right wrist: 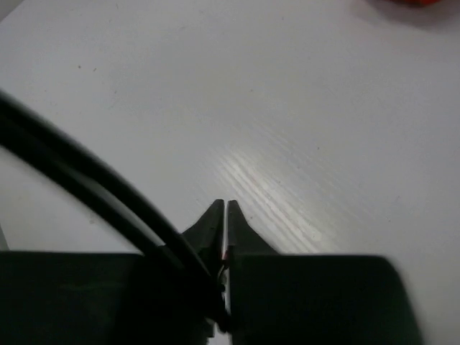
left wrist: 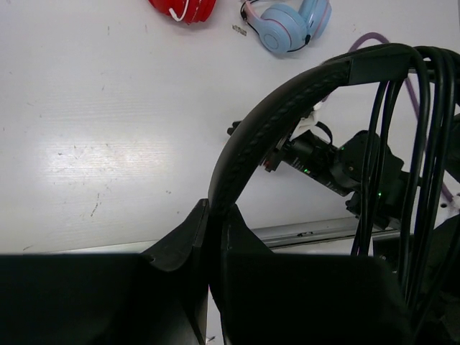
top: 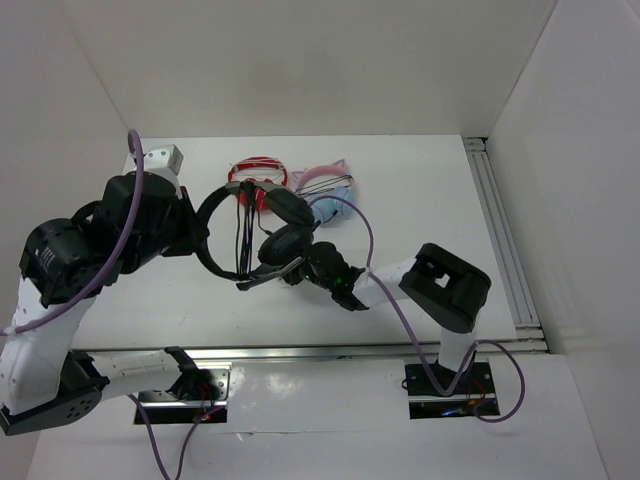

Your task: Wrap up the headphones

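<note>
Top view: I see the headphones [top: 285, 240] over the middle of the bench [top: 430, 200], on the near side of the red set [top: 262, 168] and the cat-ear set [top: 330, 188]. The left hand [top: 196, 235] clamps the headband [top: 205, 255].
Left wrist: fingers [left wrist: 187, 237] pinched tight on the headband; cable [left wrist: 424, 144] strands hang looped over it.
Right wrist: right hand [right wrist: 225, 208] nearly closed, gripping the cable low between its fingers.

No text, label, brand, number or sign legible in any of three views. Any marking on headphones [top: 285, 242] too small or dark to read.
</note>
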Robot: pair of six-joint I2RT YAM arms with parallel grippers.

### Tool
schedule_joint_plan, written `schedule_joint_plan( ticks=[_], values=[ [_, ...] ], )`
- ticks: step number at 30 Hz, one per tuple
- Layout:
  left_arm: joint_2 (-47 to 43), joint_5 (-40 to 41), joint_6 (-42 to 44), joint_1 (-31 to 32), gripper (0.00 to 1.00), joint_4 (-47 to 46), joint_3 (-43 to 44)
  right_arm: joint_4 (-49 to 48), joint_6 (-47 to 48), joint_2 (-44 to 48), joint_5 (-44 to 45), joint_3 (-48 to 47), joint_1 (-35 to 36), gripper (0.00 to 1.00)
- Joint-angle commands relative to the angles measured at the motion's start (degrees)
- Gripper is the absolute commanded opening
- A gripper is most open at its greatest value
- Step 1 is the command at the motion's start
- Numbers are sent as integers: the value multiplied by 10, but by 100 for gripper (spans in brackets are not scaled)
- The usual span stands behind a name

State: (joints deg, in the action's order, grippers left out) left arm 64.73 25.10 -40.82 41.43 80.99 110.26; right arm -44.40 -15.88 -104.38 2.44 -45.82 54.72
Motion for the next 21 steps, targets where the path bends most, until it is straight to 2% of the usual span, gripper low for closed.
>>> schedule_joint_plan(
  ticks=[1, 7, 10, 14, 18, 19, 21],
  values=[
    [-5, -18, -20, -3, 0, -32, 25, -70, -17, -23, -21, 7, 0, 1],
    [-5, 27, -36, -8, 0, -32, 20, -97, -28, -28, -38, 24, 11, 1],
    [-5, 47, -53, -24, 0, -32, 15, -103, -33, -7, -25, 60, 26, 0],
    [13, 117, -79, -54, 0, -32, 9, -94, -55, 64, 15, 114, 61, 0],
    [53, 131, -75, -117, 0, -64, 3, 25, -71, 150, 131, 134, 146, 0],
    [63, 131, -75, -144, 0, -72, -7, 54, -71, 164, 144, 134, 186, 0],
    [89, 139, -98, -165, 0, -81, -20, 135, -71, 201, 172, 111, 223, 0]
  ],
)
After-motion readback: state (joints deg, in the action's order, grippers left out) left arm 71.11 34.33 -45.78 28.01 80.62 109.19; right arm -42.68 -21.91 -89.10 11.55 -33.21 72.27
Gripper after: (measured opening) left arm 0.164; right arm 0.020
